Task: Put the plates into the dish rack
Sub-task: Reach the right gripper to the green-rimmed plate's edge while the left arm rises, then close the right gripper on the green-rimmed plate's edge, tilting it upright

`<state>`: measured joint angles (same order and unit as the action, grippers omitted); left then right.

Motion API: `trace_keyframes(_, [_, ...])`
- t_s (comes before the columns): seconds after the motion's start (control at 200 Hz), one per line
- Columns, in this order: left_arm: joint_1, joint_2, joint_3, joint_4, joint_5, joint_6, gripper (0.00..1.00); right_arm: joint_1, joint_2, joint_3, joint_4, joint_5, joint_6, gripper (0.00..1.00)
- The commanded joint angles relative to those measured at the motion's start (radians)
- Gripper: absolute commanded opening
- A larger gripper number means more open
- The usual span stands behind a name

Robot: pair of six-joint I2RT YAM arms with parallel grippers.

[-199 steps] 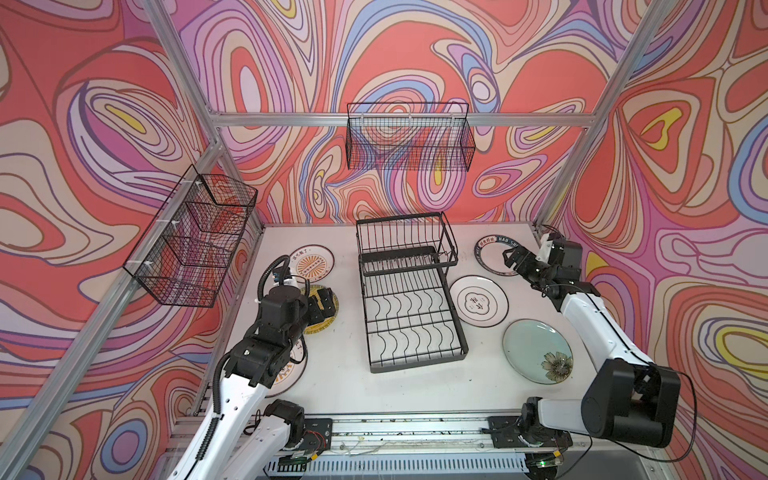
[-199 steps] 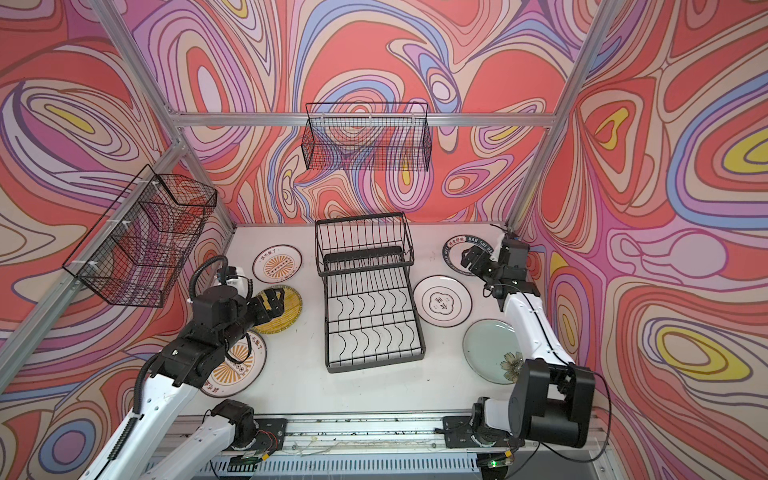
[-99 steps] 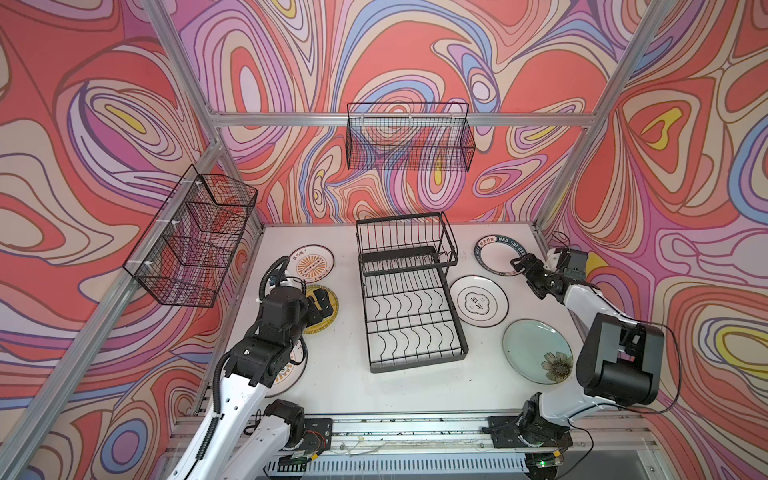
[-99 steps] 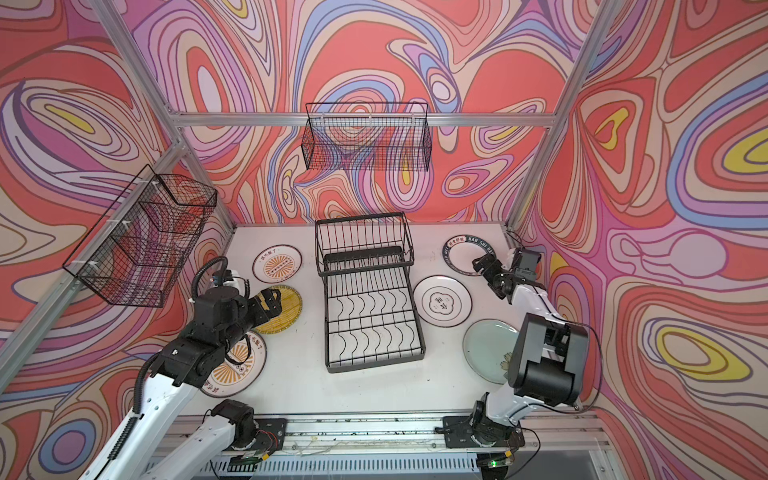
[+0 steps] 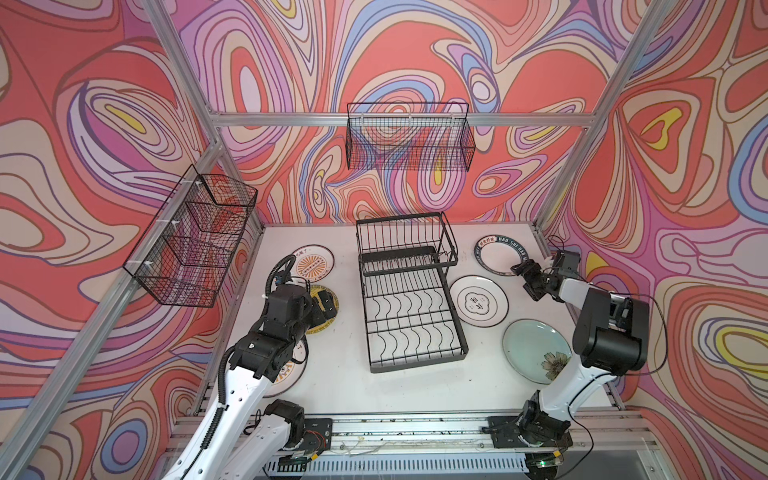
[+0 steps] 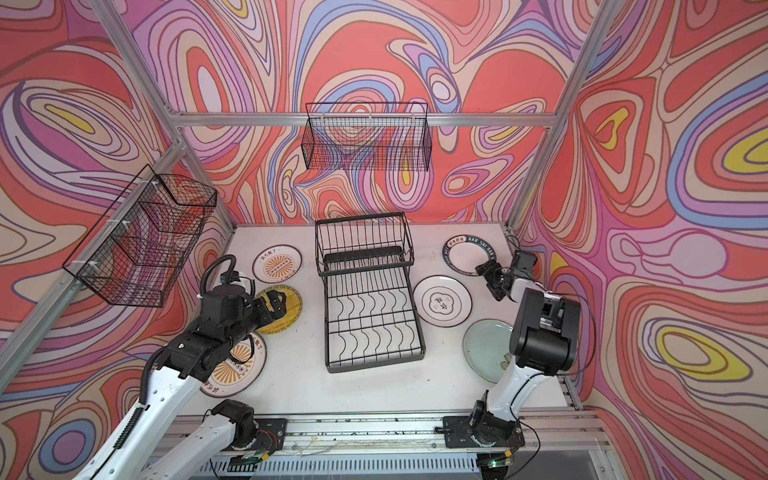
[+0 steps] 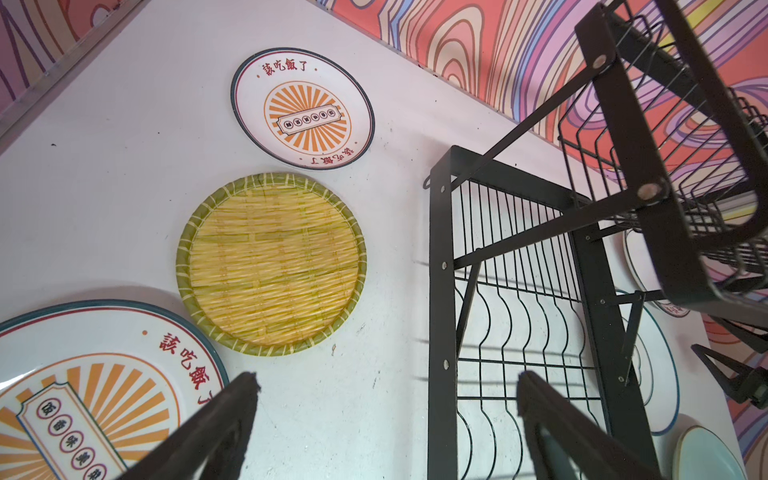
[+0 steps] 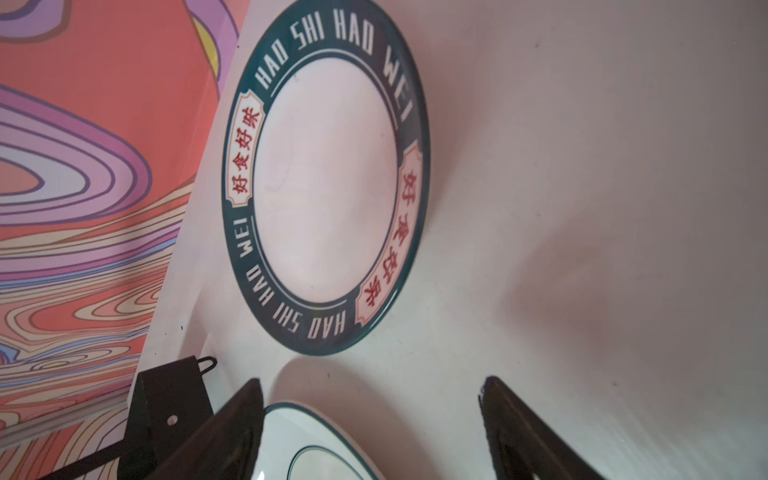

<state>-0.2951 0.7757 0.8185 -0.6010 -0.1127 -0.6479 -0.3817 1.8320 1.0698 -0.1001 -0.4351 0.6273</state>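
Note:
The black wire dish rack (image 5: 409, 299) stands mid-table with no plates in it. Left of it lie a sunburst plate (image 5: 311, 261), a yellow woven plate (image 7: 272, 266) and a second sunburst plate (image 7: 83, 390), which my left arm partly covers. My left gripper (image 5: 328, 301) hovers open over the woven plate's near edge, holding nothing. Right of the rack lie the lettered-rim plate (image 5: 500, 253), the cloud plate (image 5: 478, 300) and the pale green plate (image 5: 536, 349). My right gripper (image 5: 527, 282) stands open just off the lettered plate (image 8: 326, 178), nothing between its fingers.
Fine-mesh black baskets hang on the left wall (image 5: 195, 241) and the back wall (image 5: 409, 141). The rack's raised tier (image 7: 685, 166) looms close to my left wrist. Aluminium posts frame the table's corners, and a rail runs along the front edge.
My right arm folded down, bringing its gripper lower and slightly nearer, from over the lettered plate to its near edge. Its jaws narrowed a little. The left arm has not moved.

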Motion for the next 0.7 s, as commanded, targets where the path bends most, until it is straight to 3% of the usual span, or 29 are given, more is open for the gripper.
trace_keyframes(0.0, [-0.003, -0.021, -0.011, 0.002, -0.009, -0.007, 1.00, -0.013, 0.044, 0.047, 0.015, -0.009, 0.014, 0.79])
trace_keyframes(0.185, [-0.003, -0.003, -0.006, 0.000, 0.013, -0.015, 1.00, -0.014, 0.108, 0.101, 0.020, -0.019, 0.024, 0.73])
trace_keyframes(0.391, [-0.004, -0.008, -0.014, 0.057, 0.117, -0.063, 0.97, -0.016, 0.165, 0.140, 0.042, -0.033, 0.043, 0.64])
trace_keyframes(0.696, [-0.003, -0.026, -0.047, 0.122, 0.135, -0.096, 0.95, -0.015, 0.217, 0.156, 0.075, -0.021, 0.061, 0.53])
